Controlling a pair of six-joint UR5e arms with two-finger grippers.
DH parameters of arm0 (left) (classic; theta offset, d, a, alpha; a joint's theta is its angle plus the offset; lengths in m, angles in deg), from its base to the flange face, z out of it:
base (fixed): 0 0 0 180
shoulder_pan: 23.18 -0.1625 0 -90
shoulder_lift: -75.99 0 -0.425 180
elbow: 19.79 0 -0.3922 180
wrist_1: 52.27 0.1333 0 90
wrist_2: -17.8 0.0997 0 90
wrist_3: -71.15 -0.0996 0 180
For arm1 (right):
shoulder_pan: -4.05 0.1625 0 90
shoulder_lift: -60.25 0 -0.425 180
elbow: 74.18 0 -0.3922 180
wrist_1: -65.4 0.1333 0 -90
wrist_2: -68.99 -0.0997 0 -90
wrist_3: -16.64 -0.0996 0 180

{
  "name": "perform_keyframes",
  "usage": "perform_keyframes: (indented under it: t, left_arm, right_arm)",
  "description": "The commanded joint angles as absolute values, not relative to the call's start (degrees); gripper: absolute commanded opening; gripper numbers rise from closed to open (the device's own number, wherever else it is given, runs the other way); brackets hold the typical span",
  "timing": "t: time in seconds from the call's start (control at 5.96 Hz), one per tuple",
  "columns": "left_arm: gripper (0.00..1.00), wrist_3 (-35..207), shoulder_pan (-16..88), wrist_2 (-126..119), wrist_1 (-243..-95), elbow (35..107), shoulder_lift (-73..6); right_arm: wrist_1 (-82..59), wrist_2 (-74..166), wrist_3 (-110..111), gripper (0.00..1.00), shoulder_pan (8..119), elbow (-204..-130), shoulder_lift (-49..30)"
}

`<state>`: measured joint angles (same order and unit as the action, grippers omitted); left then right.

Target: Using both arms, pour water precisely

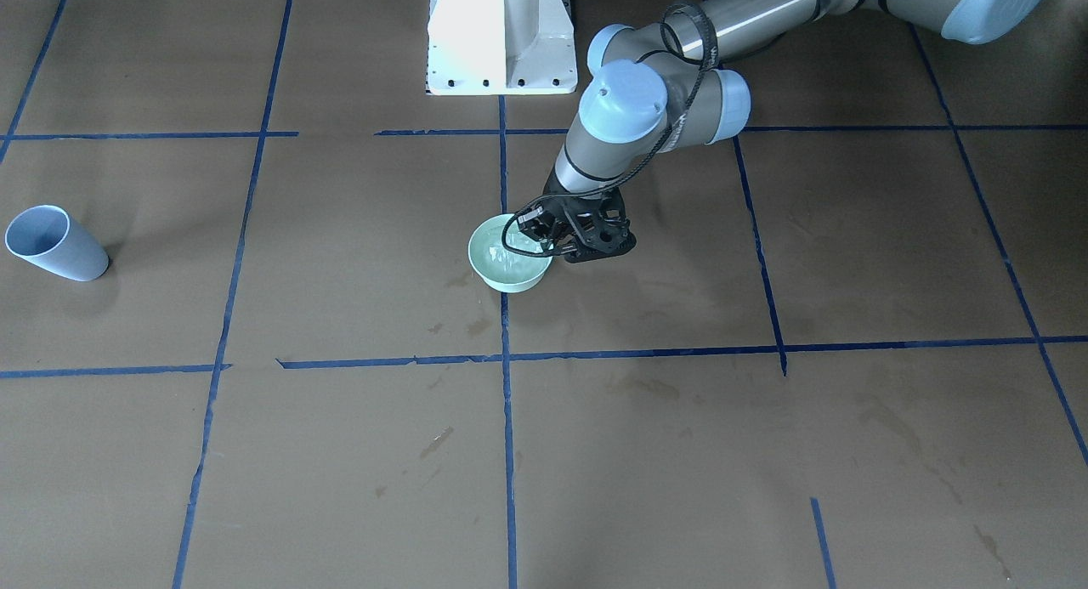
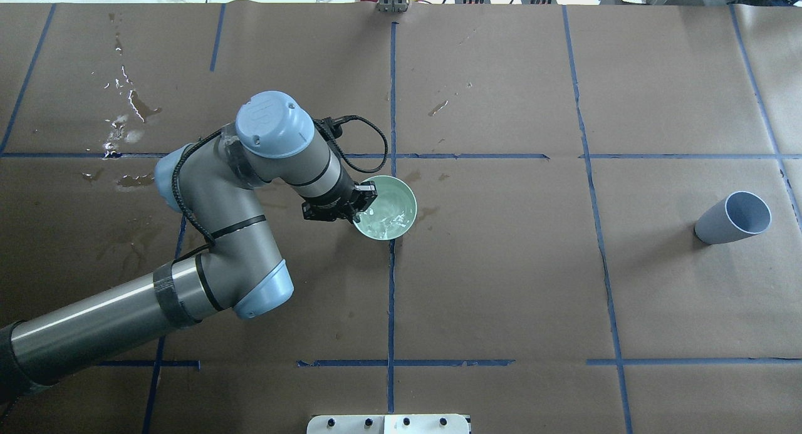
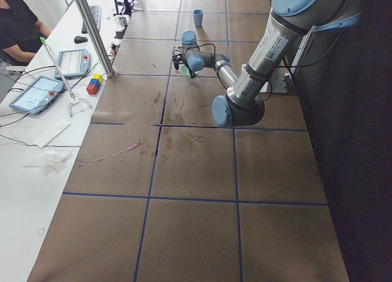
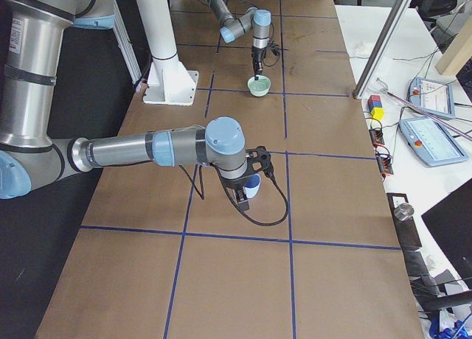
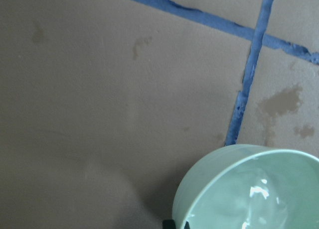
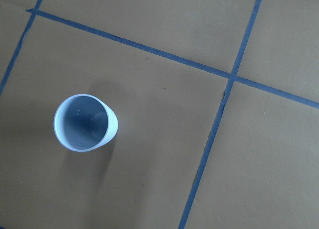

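Note:
A pale green bowl (image 1: 508,266) (image 2: 401,202) is held just above the table's middle with water (image 2: 385,221) (image 5: 259,201) glinting and rippling in it. My left gripper (image 1: 544,240) (image 2: 362,202) reaches down onto the bowl's rim on the robot's left side, one finger inside and one outside, shut on the rim. A light blue cup (image 1: 55,245) (image 2: 733,220) stands upright far to the robot's right, empty in the right wrist view (image 6: 84,122). My right gripper (image 4: 247,195) hangs above that cup; it is open.
The white pedestal base (image 1: 501,36) stands at the robot's edge. Wet spill marks (image 2: 125,111) lie on the brown paper at the far left. A side bench with tablets (image 3: 37,92), metal posts and a seated operator (image 3: 18,24) runs along the far edge.

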<state>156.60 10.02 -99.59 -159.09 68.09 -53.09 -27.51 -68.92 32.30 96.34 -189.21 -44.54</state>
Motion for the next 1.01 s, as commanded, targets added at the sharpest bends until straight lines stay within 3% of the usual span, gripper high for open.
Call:
perform_keyframes:
  t: [0.0, 0.84]
  left_arm:
    - [0.0, 153.6, 11.4, -100.1, -159.0, 73.4, -47.9]
    - [0.0, 139.7, 19.7, -111.0, -159.2, 78.3, -36.8]
  right_arm:
    - [-27.5, -68.7, 32.3, 1.0, 96.3, -189.2, -44.6]
    - [-27.4, -68.5, 32.3, 1.0, 96.3, -189.2, -44.4]
